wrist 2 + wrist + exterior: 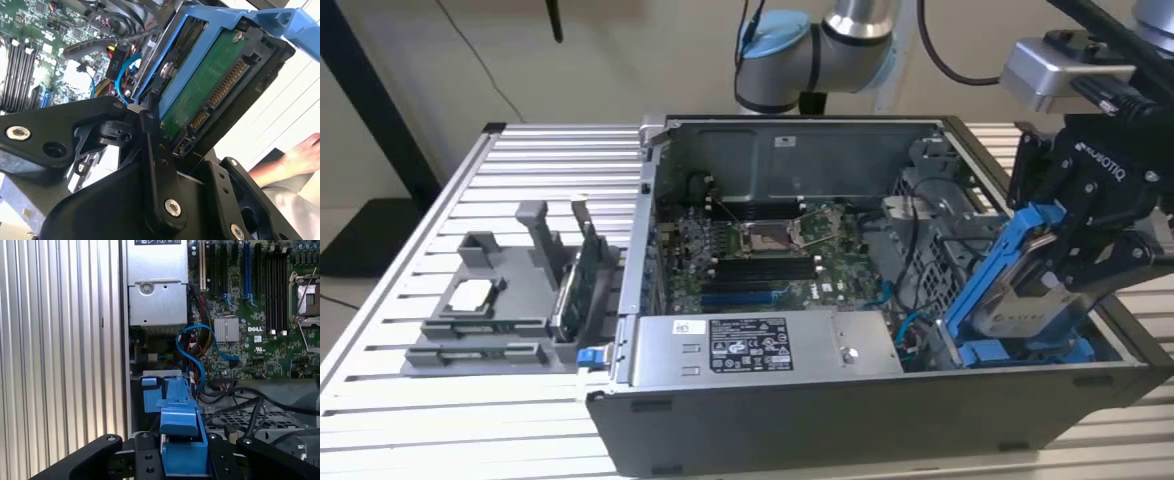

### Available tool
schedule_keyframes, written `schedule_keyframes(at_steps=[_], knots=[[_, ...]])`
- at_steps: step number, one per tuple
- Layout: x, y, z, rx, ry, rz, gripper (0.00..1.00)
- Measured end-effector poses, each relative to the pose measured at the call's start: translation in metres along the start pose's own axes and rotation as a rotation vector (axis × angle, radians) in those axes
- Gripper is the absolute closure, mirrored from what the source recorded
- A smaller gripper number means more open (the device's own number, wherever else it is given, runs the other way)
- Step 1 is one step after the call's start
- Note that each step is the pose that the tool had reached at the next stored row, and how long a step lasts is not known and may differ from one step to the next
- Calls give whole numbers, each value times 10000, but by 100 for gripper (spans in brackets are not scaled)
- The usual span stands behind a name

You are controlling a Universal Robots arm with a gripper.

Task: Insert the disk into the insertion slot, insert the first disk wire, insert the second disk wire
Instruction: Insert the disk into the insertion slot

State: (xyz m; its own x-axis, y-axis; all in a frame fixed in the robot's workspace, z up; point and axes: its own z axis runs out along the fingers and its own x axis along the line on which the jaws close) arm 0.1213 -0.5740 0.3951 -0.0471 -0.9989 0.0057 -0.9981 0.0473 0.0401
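We see the black two-fingered gripper (1074, 285) clamped on the silver hard disk in its blue plastic carrier (1014, 300). The disk's long axis tilts steeply. Its lower end dips inside the open computer case (854, 420), right at the insertion slot (931, 280) with the blue plastic parts.

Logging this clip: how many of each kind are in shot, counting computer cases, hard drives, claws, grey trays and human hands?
Computer case: 1
Hard drive, in a blue carrier and gripped by the claw: 1
Claw: 1
Grey tray: 1
Hand: 1
Total: 5
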Motion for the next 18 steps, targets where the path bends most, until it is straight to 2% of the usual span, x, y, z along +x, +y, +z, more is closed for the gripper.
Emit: schedule_keyframes(at_steps=[6,12,13,14,15,18], knots=[[-1,-3,80,0,0,12,67],[0,-3,82,-1,1,13,66],[-1,-3,82,-1,-1,13,60],[-1,-3,81,0,-3,13,60],[0,-3,78,-2,-2,13,53],[0,-2,59,-12,-2,13,53]])
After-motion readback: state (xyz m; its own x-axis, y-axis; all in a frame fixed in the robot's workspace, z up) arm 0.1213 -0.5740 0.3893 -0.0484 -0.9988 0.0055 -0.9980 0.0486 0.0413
